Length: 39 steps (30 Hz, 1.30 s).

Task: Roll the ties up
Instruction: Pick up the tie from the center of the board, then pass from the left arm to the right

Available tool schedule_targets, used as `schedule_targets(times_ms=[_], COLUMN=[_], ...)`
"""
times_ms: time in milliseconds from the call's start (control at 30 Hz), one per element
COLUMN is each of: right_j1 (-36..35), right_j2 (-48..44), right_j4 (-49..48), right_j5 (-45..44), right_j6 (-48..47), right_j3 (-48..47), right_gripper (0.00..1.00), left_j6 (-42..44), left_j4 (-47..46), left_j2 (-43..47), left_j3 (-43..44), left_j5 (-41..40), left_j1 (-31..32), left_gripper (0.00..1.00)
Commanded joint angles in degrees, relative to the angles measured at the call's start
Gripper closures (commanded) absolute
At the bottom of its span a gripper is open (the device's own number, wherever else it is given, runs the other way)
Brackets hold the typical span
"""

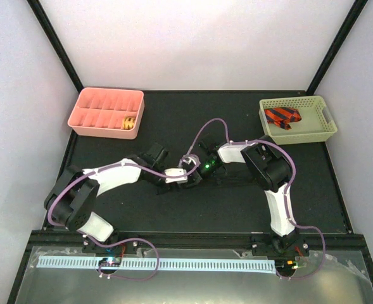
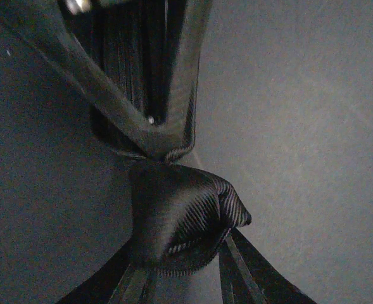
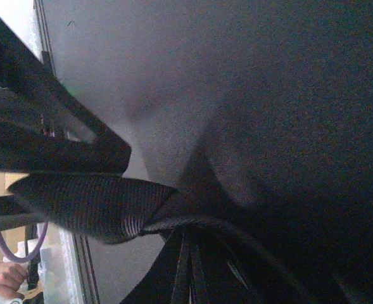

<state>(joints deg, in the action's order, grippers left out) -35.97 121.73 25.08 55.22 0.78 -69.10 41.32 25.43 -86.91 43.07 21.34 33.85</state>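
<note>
I am looking down on a black tabletop (image 1: pixel 173 120) where both arms reach inward and meet near the middle. The black tie (image 2: pixel 180 218) is there between them, very hard to make out from above against the dark surface.

In the left wrist view, a short stretch of the black tie is folded into a thick, ribbed wad. The right hand (image 2: pixel 156 147) comes in from the top of that view. Its two fingers narrow to a point and are clamped together on the cloth just above the wad. The left hand (image 2: pixel 183 272) enters from the bottom edge, one finger on each side of the wad's lower end. I cannot tell whether those fingers are pressing the cloth or merely flanking it.

In the right wrist view, the same wad juts out to the left as a blunt, woven tongue, with a thinner band of tie curving away to the lower right.

At the far left of the tabletop sits a pink divided tray (image 1: pixel 101 133). The yellow-orange tie (image 1: pixel 130 123) is coiled in one compartment on its right side. At the far right, a pale green basket (image 1: pixel 300 134) holds the red-and-black striped tie (image 1: pixel 282 117), lying loosely bunched.
</note>
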Motion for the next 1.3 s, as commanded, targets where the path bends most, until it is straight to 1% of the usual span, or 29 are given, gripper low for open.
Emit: schedule_targets(times_ms=[0, 267, 400, 600, 833, 1067, 1267], right_j1=[-0.5, -0.3, 1.0, 4.0, 4.2, 5.8, 7.7], right_j2=[1.6, 0.6, -1.0, -0.4, -0.1, -6.2, -7.0], right_j4=[0.5, 1.8, 3.6, 11.6, 16.0, 15.7, 16.2], right_j5=[-6.1, -5.7, -5.3, -3.3, -1.4, -1.0, 0.7], right_j6=[-0.5, -0.9, -1.4, -5.1, -8.5, -9.0, -9.8], right_j3=[1.1, 0.3, -1.5, -6.5, -5.8, -5.1, -4.1], right_gripper=[0.95, 0.94, 0.87, 0.80, 0.75, 0.73, 0.71], left_j6=[-2.0, -2.4, -3.1, -5.3, -6.2, -6.1, -6.3], left_j4=[0.9, 3.3, 4.3, 5.5, 6.5, 8.0, 9.2], left_j2=[-1.3, -5.0, -6.7, -8.4, -10.6, -11.3, -13.2], left_j3=[4.9, 9.5, 11.0, 13.2, 15.0, 17.7, 20.7], left_j5=[6.2, 5.9, 5.4, 4.1, 3.7, 4.0, 4.6], left_j1=[0.4, 0.5, 0.7, 0.6, 0.8, 0.8, 0.9], left_gripper=[0.71, 0.70, 0.70, 0.70, 0.70, 0.70, 0.70])
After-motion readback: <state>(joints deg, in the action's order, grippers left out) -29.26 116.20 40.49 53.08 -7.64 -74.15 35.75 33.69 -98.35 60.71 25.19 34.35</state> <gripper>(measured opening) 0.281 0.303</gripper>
